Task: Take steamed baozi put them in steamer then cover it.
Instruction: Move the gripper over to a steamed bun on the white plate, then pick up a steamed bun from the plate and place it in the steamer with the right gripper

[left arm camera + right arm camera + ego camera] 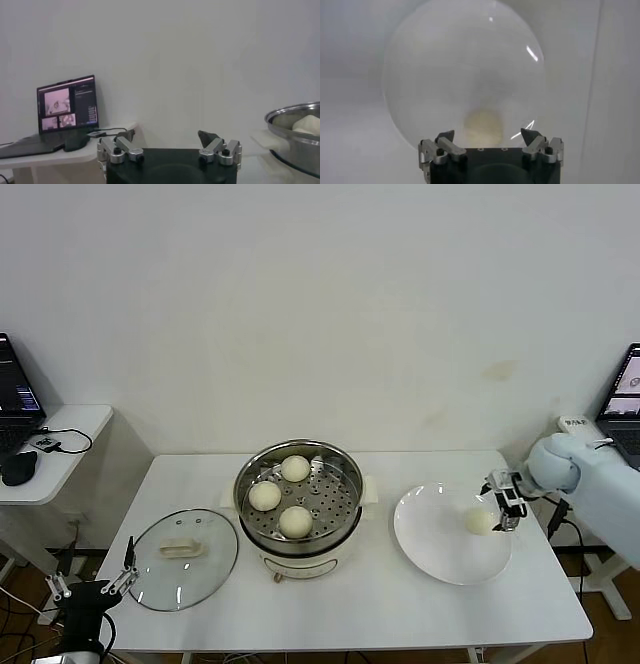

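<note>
Three baozi (pixel 295 468) (pixel 264 496) (pixel 296 521) lie on the perforated tray in the steel steamer (pixel 340 474) at the table's middle. A fourth baozi (pixel 481 521) lies on the white plate (pixel 440 544) at the right. My right gripper (pixel 506 502) is open just right of that baozi, and in the right wrist view it (pixel 487 134) straddles the baozi (pixel 483 126). The glass cover (pixel 183 558) lies flat left of the steamer. My left gripper (pixel 92 584) is open, parked high off the table's front left corner. The steamer's rim also shows in the left wrist view (pixel 295 130).
A side table (pixel 70 434) with a laptop (pixel 15 399) and a mouse stands at the left. Another laptop (pixel 625 399) and a cable sit past the table's right edge. The front table edge runs near the plate and cover.
</note>
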